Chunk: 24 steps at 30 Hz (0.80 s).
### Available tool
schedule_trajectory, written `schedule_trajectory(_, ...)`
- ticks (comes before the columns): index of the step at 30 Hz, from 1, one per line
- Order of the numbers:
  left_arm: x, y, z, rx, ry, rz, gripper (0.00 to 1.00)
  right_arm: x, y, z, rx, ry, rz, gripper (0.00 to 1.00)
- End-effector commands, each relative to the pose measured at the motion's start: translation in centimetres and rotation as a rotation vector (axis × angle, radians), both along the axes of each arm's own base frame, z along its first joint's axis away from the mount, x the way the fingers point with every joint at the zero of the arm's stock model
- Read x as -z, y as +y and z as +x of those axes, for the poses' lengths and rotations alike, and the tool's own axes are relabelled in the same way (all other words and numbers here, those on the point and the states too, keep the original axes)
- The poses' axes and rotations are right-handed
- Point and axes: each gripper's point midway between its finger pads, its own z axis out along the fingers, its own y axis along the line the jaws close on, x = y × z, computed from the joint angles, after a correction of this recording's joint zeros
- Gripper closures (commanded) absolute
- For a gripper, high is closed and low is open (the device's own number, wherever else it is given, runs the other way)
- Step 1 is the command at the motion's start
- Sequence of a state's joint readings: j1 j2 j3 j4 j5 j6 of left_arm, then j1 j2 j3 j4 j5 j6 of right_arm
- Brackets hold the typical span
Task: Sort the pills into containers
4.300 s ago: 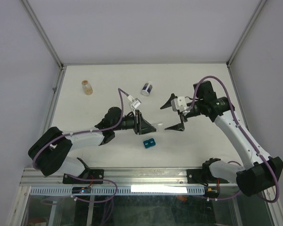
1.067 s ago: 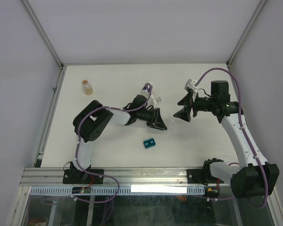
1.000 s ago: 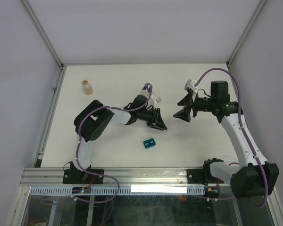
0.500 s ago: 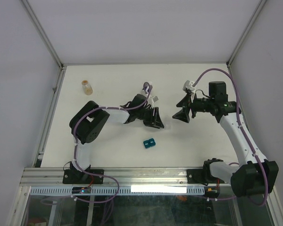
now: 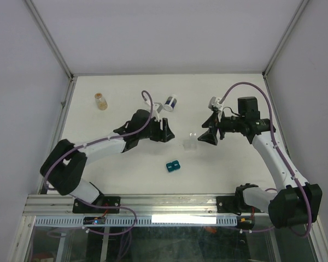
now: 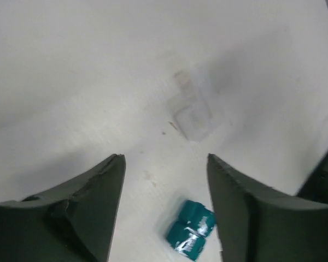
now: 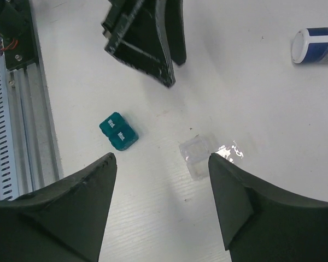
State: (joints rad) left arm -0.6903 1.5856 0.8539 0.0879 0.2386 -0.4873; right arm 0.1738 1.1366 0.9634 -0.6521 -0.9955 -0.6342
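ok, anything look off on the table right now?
The white jar with the blue band lies on its side at the far side. A clear container sits loose between the left end effector and right end effector, both open, held by neither; can't tell if it's tipped.

Right fingers (image 7: 65, 213) are spread wide above the white bench (image 7: 262, 109). A clear little cup (image 7: 198, 158) sits between their tips, with a teal block (image 7: 118, 131) near it. A blue-banded white jar (image 7: 316, 45) lies on its side further off, and the other arm's black fingers (image 7: 153, 38) are up top.

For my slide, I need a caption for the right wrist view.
Open right pincer facing a clear cup, with a teal block nearby.
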Motion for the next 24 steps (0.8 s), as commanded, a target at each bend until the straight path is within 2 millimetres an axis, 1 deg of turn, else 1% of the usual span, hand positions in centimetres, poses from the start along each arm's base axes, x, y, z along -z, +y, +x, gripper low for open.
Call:
schedule_trajectory(1,-6.3,7.3,4.8,-0.297,-0.387,0.132,0.23,-1.0,0.5,0.3,-0.025,-0.074,0.019,0.29)
schedule_trajectory(2,-6.8,9.4,5.4,-0.393,-0.429,0.163,0.06,-1.0,0.5,0.3,-0.026,-0.075,0.019,0.29)
schedule_trajectory(3,-7.4,11.4,6.2,-0.488,-0.467,0.178,0.01,-1.0,0.5,0.2,-0.029,-0.075,0.020,0.29)
schedule_trajectory(4,-7.9,14.0,7.3,-0.582,-0.473,0.166,0.01,-1.1,0.6,0.2,-0.032,-0.074,0.021,0.29)
schedule_trajectory(5,-8.2,16.0,8.1,-0.634,-0.452,0.118,0.01,-1.1,0.6,0.1,-0.033,-0.072,0.021,0.29)
schedule_trajectory(8,-9.0,21.0,10.1,-0.735,-0.362,-0.093,0.01,-1.1,0.6,0.0,-0.039,-0.073,0.026,0.29)
schedule_trajectory(10,-9.4,24.0,11.5,-0.823,-0.333,-0.141,0.01,-1.2,0.7,-0.1,-0.042,-0.074,0.028,0.29)
schedule_trajectory(12,-8.9,26.4,13.0,-0.921,-0.302,-0.092,0.01,-1.3,0.7,-0.1,-0.045,-0.072,0.030,0.29)
schedule_trajectory(14,-8.1,28.5,14.5,-1.020,-0.268,0.003,0.01,-1.3,0.8,-0.2,-0.050,-0.072,0.032,0.29)
schedule_trajectory(15,-7.6,29.5,15.1,-1.067,-0.249,0.053,0.01,-1.4,0.8,-0.3,-0.051,-0.073,0.033,0.29)
schedule_trajectory(17,-5.9,31.7,16.3,-1.148,-0.215,0.177,0.01,-1.4,0.8,-0.3,-0.052,-0.072,0.033,0.29)
schedule_trajectory(19,-5.0,33.4,17.2,-1.201,-0.209,0.274,0.01,-1.4,0.9,-0.4,-0.055,-0.069,0.037,0.29)
schedule_trajectory(22,-4.2,35.6,18.8,-1.246,-0.202,0.356,0.01,-1.5,1.0,-0.6,-0.065,-0.065,0.045,0.29)
schedule_trajectory(24,-3.6,36.1,20.0,-1.236,-0.184,0.373,0.01,-1.3,1.1,-0.7,-0.071,-0.054,0.047,0.29)
